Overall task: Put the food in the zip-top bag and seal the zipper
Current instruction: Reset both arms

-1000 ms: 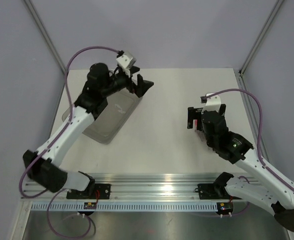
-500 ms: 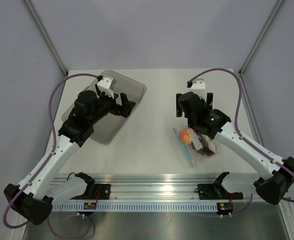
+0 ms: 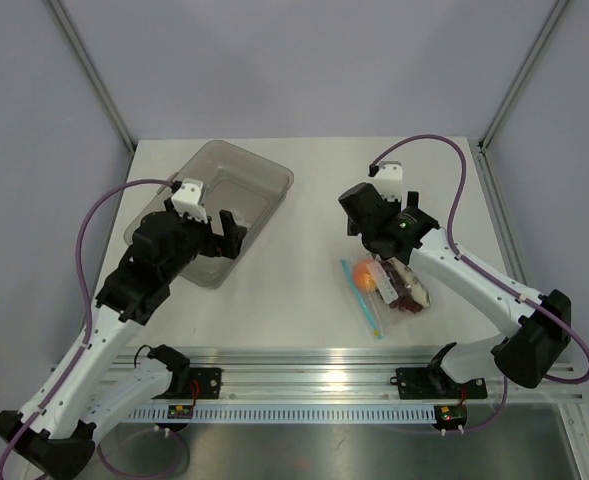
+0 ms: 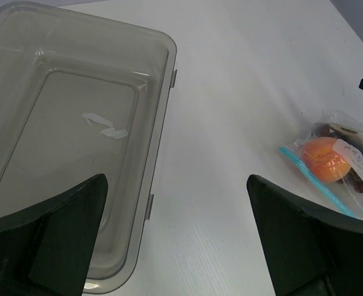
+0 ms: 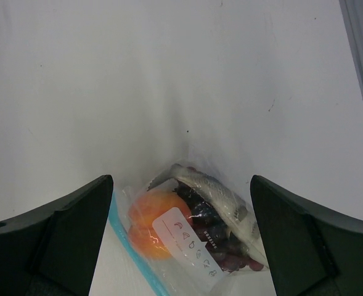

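Clear plastic bag (image 3: 399,297) lies flat on the white table (image 3: 304,300), right of centre, with the blue-teal zipper (image 3: 363,300) along its left edge; cannot tell if it is sealed. Peach (image 3: 367,276) and grapes (image 3: 404,288) sit inside. Right gripper (image 5: 181,185) hovers over the bag, fingers wide apart and empty. Left gripper (image 4: 176,185), likewise spread and empty, hangs at the right rim of the grey tray (image 3: 236,180), back left.

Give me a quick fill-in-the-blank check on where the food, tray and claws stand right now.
The orange fruit and the grapes lie ____ the zip-top bag. The grey tray lies on the ____ arm's side. The left claw and right claw are both ____, gripping nothing.
Missing words: inside; left; open.
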You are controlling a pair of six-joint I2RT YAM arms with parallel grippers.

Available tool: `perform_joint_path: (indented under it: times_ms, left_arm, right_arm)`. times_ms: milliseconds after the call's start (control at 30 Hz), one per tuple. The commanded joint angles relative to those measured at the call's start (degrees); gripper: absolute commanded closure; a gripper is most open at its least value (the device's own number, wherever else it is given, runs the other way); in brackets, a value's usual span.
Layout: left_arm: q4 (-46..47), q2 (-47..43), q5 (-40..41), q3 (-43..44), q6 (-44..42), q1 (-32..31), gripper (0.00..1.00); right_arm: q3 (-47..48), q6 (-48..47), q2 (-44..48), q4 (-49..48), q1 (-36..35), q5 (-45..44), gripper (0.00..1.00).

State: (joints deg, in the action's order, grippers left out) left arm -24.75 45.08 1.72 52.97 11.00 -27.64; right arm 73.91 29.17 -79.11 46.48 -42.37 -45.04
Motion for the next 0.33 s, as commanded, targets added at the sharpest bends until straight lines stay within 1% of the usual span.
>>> perform_joint_path:
  times_ms: [0,167,300]
  left_arm:
    - [-1.4,-0.7,2.9,-0.9,0.0,0.1,0.01]
    - [-1.4,-1.5,2.8,-2.8,0.0,0.1,0.01]
    - [-0.8,-2.3,4.3,-3.2,1.0,0.1,0.01]
  right_arm:
    - [0.5,3.5,0.7,0.4,0.0,-2.9,0.00]
    - [0.0,7.3,1.2,2.9,0.1,-7.0,0.01]
    - [-0.3,9.3,1.8,4.0,0.0,-7.1,0.00]
